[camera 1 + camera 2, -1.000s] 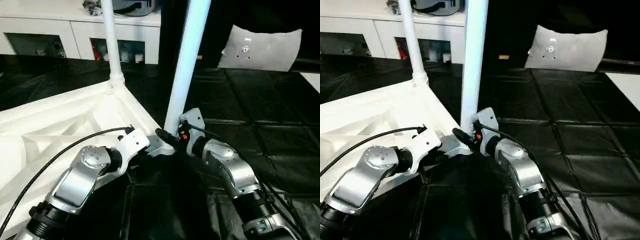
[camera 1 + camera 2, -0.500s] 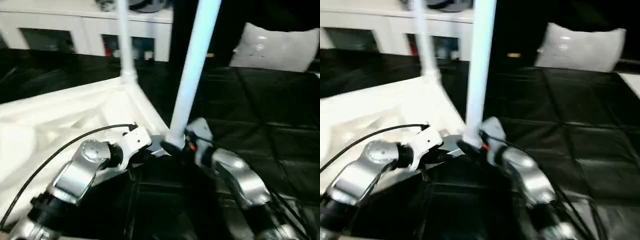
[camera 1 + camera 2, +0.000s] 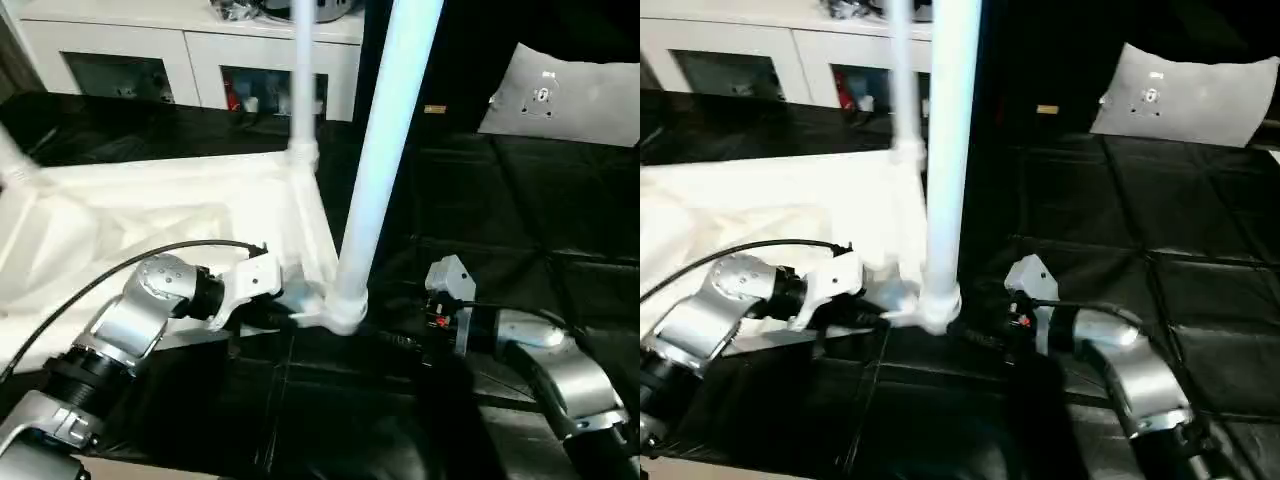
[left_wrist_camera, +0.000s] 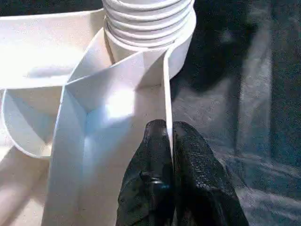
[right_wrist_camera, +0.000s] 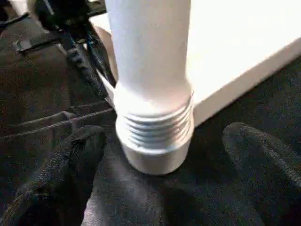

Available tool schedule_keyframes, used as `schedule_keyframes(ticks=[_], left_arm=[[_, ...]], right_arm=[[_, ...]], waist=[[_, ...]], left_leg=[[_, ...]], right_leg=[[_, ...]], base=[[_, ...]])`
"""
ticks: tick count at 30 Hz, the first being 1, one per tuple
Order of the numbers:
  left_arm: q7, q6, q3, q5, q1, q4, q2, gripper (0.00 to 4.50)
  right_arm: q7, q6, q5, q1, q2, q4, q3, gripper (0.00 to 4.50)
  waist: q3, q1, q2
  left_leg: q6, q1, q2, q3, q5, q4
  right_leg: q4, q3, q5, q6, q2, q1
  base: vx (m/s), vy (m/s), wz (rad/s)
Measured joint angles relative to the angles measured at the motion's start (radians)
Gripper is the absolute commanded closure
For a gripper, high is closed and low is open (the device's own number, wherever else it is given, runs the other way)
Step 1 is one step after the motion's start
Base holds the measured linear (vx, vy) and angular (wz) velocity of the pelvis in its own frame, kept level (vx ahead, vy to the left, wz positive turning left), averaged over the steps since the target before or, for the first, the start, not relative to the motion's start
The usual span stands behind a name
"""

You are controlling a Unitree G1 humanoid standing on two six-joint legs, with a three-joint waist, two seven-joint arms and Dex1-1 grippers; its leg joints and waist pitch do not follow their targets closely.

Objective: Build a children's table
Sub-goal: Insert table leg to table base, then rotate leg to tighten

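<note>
I am keeping the table top upside down on the black floor mat so the leg sockets are facing up. My left gripper is pinching the thin edge rib beside the near corner socket, bracing the top. The near leg is standing upright in that socket, threads showing. My right gripper is hanging spread wide either side of the leg base, gripping nothing. Two further legs are standing behind
</note>
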Motion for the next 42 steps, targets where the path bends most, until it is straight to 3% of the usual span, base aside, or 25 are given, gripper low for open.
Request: schedule_keyframes(ticks=[6, 23, 35, 42], left_arm=[[-0.056, -0.048, -0.019, 0.001, -0.017, 0.028, 0.000, 4.50], [-0.093, -0.064, -0.028, 0.003, -0.017, 0.025, 0.003, 4.50], [-0.091, -0.055, -0.024, 0.005, -0.016, 0.025, -0.002, 4.50], [0.058, 0.096, 0.027, 0.011, 0.032, -0.041, -0.063, 4.50]], right_arm=[[0.074, -0.016, -0.014, -0.043, -0.002, 0.014, 0.051, 0.04], [0.160, -0.005, -0.007, -0.105, 0.023, 0.107, 0.074, 1.62], [0.177, -0.002, -0.008, -0.118, 0.027, 0.125, 0.073, 1.76], [-0.019, 0.059, -0.011, -0.028, 0.116, 0.056, 0.006, 1.77]], waist=[[0.000, 0.005, 0.000], [0.000, 0.021, 0.000], [0.000, 0.021, 0.000], [-0.001, 0.019, 0.001]], left_leg=[[0.000, 0.000, 0.000, 0.000, 0.000, 0.000], [0.000, 0.001, 0.000, 0.001, 0.000, 0.001], [0.000, 0.001, 0.001, 0.001, 0.000, 0.002], [-0.004, 0.004, 0.000, 0.001, 0.000, 0.004]], right_leg=[[0.001, 0.000, 0.000, 0.000, -0.001, 0.000], [0.003, 0.000, 0.000, 0.000, 0.000, 0.000], [0.004, 0.000, 0.000, 0.000, 0.000, 0.000], [0.003, 0.000, 0.003, -0.003, -0.002, 0.004]], base=[[0.000, 0.000, 0.00], [0.000, 0.000, 0.00], [0.000, 0.000, 0.00], [0.000, 0.000, 0.00]])
